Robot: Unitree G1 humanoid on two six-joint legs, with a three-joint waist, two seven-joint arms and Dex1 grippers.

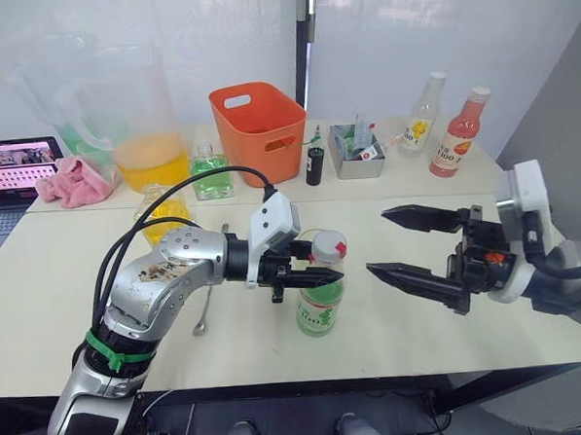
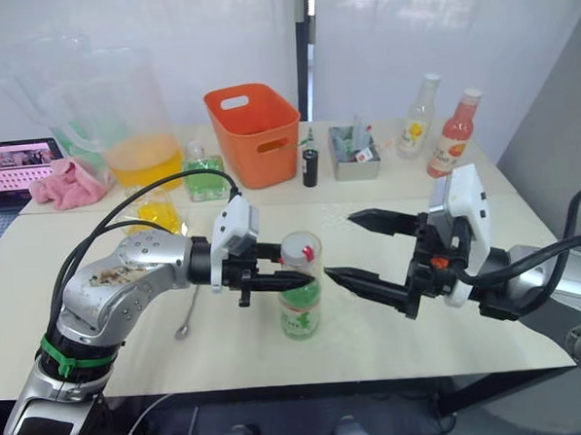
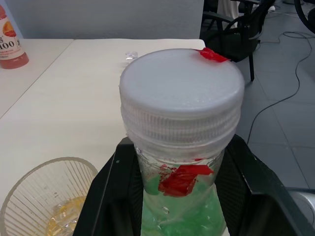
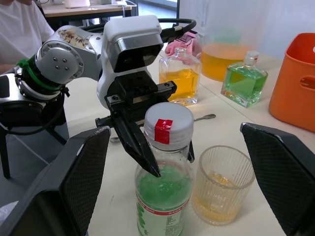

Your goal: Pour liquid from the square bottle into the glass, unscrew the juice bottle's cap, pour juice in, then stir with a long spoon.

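The left gripper (image 1: pixel 308 272) is clamped on the neck of the juice bottle (image 1: pixel 321 304), its two black fingers pressed against either side just under the white cap (image 3: pixel 182 96), which is still screwed on and carries a small red tag at its edge. The bottle stands upright on the table (image 1: pixel 471 315) near the front centre, holding green liquid up to about its shoulder. The right gripper (image 1: pixel 401 241) hovers just to the right of the bottle with its fingers spread wide apart, holding nothing and touching nothing. The ribbed glass (image 4: pixel 223 183) stands right beside the bottle on its far side, with a shallow layer of yellowish liquid in the bottom; from the head camera it is mostly hidden behind the bottle. The long spoon (image 1: pixel 205 310) lies on the table to the left of the bottle, partly under the left arm. Farther left and back stands the square bottle (image 4: pixel 180 77) with orange liquid; whether it is capped is hard to tell. Along the far side of the table are a large pitcher (image 1: pixel 134 114) of orange drink, a pink cloth (image 1: pixel 74 182), a flat green bottle (image 1: pixel 210 173), an orange bin (image 1: pixel 259 129), a small grey tray (image 1: pixel 357 151) and two tall drink bottles (image 1: pixel 458 136) at the far right.
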